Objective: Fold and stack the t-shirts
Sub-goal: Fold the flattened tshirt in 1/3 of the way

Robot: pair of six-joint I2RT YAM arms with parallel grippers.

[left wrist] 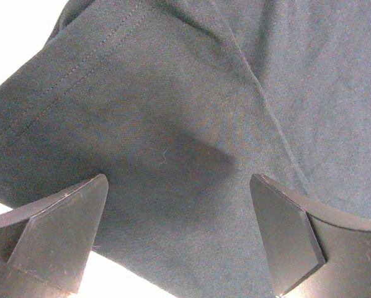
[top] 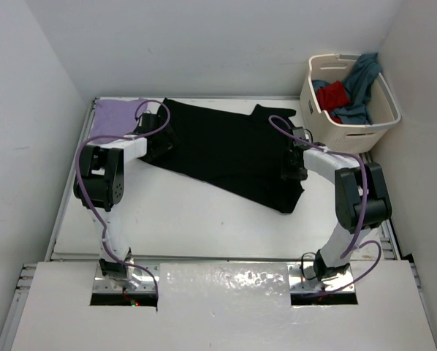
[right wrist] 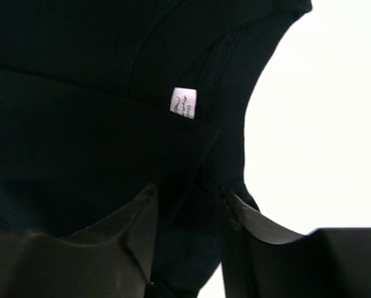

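- The black t-shirt (top: pixel 226 153) lies spread out mid-surface, slanting from 11 o'clock down to 4 o'clock. We judge the step in hand to be gripping its two sides for the first fold.
- The left hand (left wrist: pixel 178 186) is at the shirt's 9 o'clock edge. Its jaws stand wide over a stitched hem and grip nothing.
- The right hand (right wrist: pixel 188 192) is at the 3 o'clock edge, near the white label (right wrist: pixel 183 102). Its jaws are narrow with a ridge of black cloth between them, but we cannot tell whether they pinch it yet.
- To do this well, we should bring the left hand down onto the hem and take one layer only. Then both hands should lift together so the cloth does not twist.
- The lavender t-shirt (top: pixel 116 115) lies at 10 o'clock, just beside the left hand, and could get caught up in the grasp.
- The cream basket (top: pixel 350 135) stands at 2 o'clock, off the surface (top: pixel 182 219). It holds the red t-shirt (top: pixel 334 95) and the teal t-shirt (top: pixel 361 77).
- The right arm's purple cable (top: pixel 277 128) arcs over the cloth and could snag it.
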